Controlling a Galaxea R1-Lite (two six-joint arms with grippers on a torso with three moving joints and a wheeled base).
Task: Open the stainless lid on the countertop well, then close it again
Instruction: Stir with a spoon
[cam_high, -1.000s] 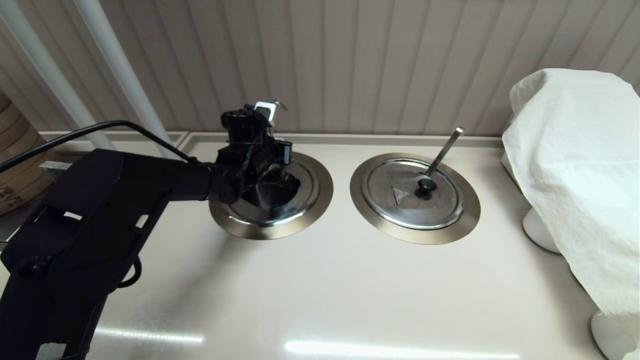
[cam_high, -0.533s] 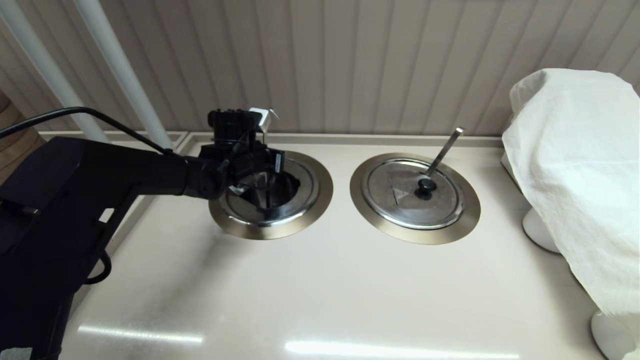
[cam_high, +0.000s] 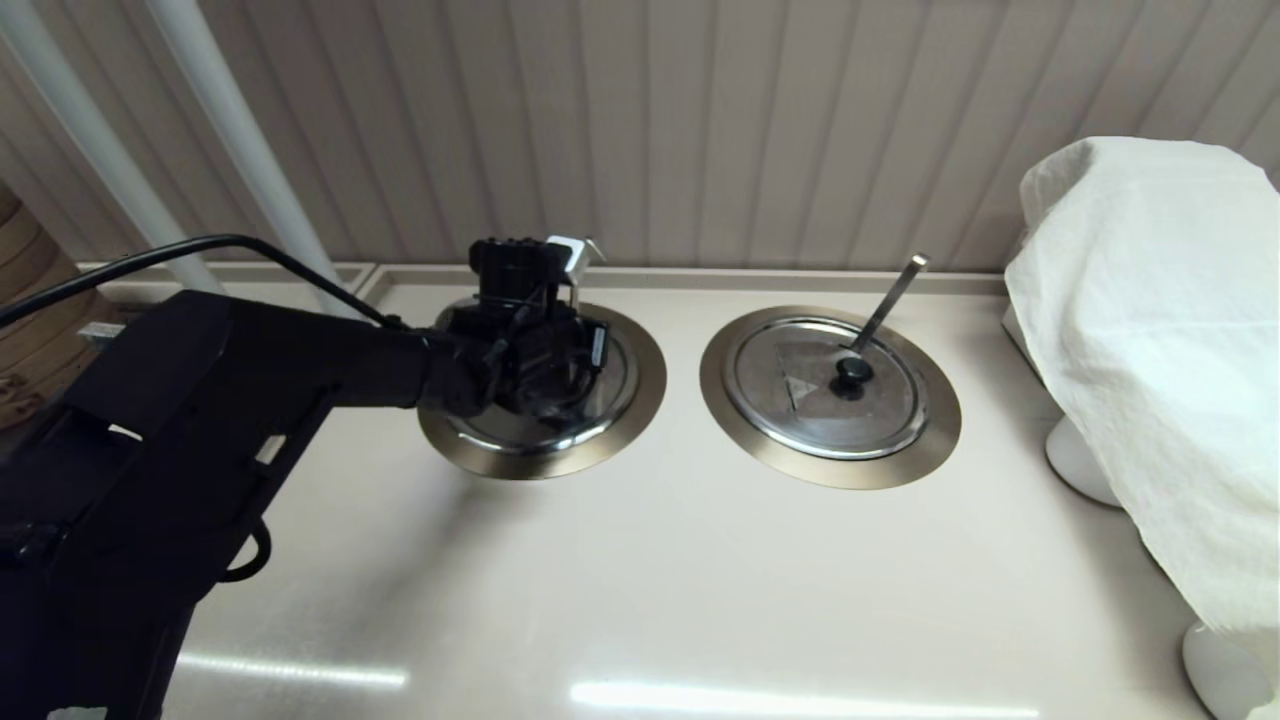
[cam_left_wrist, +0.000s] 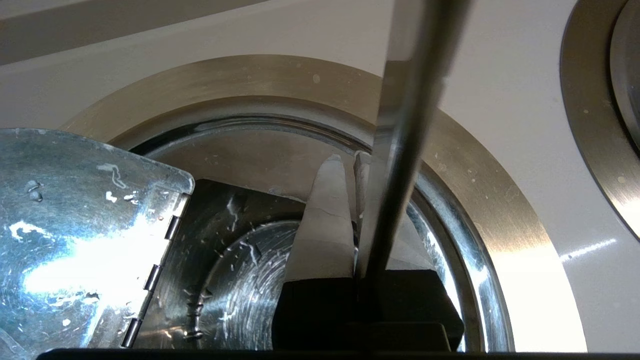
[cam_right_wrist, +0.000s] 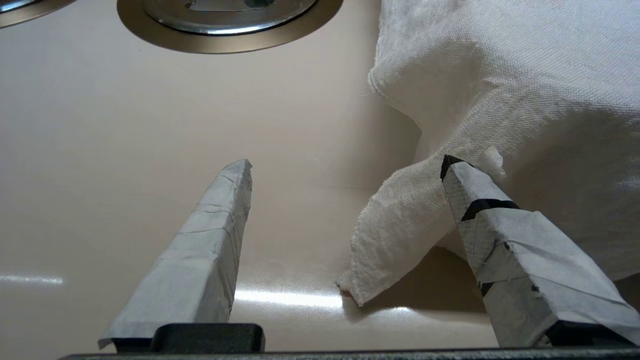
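Note:
The stainless lid (cam_high: 500, 430) sits in the left countertop well, inside its bronze ring (cam_high: 560, 462). My left gripper (cam_high: 545, 355) hangs low over the lid's middle and hides the knob. The hooked end of the wire handle (cam_high: 590, 243) shows just behind it. In the left wrist view the fingertips (cam_left_wrist: 332, 165) are pressed together. The wire handle (cam_left_wrist: 410, 150) crosses in front and covers what they pinch. A hinged shiny lid flap (cam_left_wrist: 85, 225) stands raised beside them, with the dark inside of the well (cam_left_wrist: 240, 280) below. My right gripper (cam_right_wrist: 346, 162) is open and parked low over the counter.
The twin lid (cam_high: 800, 390) with its straight flat handle (cam_high: 890, 295) lies shut in the right ring. A white cloth (cam_high: 1150, 350) covers something at the right edge, and its hem (cam_right_wrist: 400, 235) hangs between the right fingers. White poles and wooden steamers (cam_high: 25, 330) stand at the left.
The left gripper swung left, then back right and down. The dark gap under the raised flap seen earlier has nearly gone from the head view, but the flap still stands raised.

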